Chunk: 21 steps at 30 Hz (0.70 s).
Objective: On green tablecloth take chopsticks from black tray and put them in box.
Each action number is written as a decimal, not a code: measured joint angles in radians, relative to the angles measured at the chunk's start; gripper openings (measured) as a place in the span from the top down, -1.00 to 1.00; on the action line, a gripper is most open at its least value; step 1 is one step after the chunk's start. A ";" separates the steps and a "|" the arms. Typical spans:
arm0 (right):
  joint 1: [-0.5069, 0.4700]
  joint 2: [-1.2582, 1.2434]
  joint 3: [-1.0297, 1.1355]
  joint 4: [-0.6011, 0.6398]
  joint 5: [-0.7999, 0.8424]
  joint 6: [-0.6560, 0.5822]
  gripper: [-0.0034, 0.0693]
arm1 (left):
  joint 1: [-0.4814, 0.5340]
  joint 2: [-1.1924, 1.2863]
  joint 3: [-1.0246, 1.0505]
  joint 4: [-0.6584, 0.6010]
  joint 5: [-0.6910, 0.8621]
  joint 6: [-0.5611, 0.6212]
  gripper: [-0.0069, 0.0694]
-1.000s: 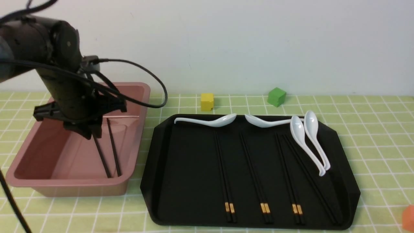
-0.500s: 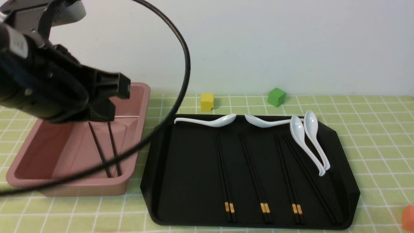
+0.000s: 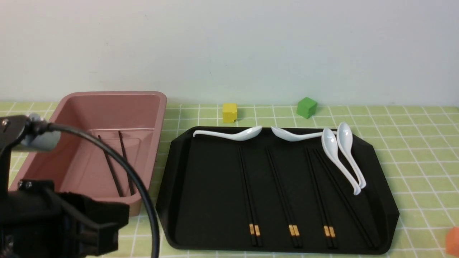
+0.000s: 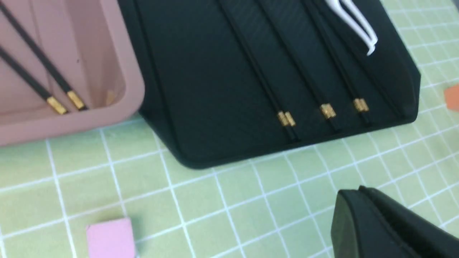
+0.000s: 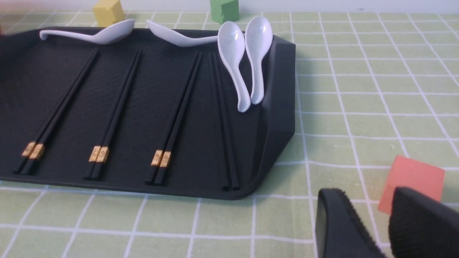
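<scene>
- Front view: the box [image 3: 157, 107] stands on the green tablecloth [image 3: 412, 143], just left of the black tray [image 3: 200, 200]; two chopsticks [image 3: 123, 161] lie inside the box, slightly apart; four more pairs [image 3: 292, 200] lie side by side on the tray, with white spoons [image 3: 333, 150] along its far edge and right side; a yellow cube [image 3: 229, 112] and a green cube [image 3: 306, 107] sit beyond the tray; the left arm [image 3: 64, 222] fills the near-left corner.
- Left wrist view: the left gripper [image 4: 358, 200] is clenched on nothing, above bare cloth near the tray's corner; the gold-banded ends of the chopsticks [image 4: 68, 96] rest against the box's near wall [image 4: 136, 93]; a pink cube [image 4: 109, 238] lies on the cloth.
- Right wrist view: the right gripper [image 5: 373, 208] is released, jaws parted and empty, beside the tray's near-right corner [image 5: 279, 107]; an orange cube [image 5: 412, 175] sits just beyond it.
</scene>
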 joint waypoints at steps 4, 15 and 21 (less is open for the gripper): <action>0.000 0.000 0.000 0.000 0.000 0.000 0.25 | 0.000 0.007 0.012 -0.001 0.017 0.000 0.85; 0.000 0.000 0.000 0.000 0.000 0.000 0.25 | 0.000 0.010 0.012 -0.017 0.023 -0.011 0.85; 0.000 0.000 0.000 0.000 0.000 0.000 0.25 | 0.026 -0.080 0.051 -0.012 -0.107 -0.045 0.85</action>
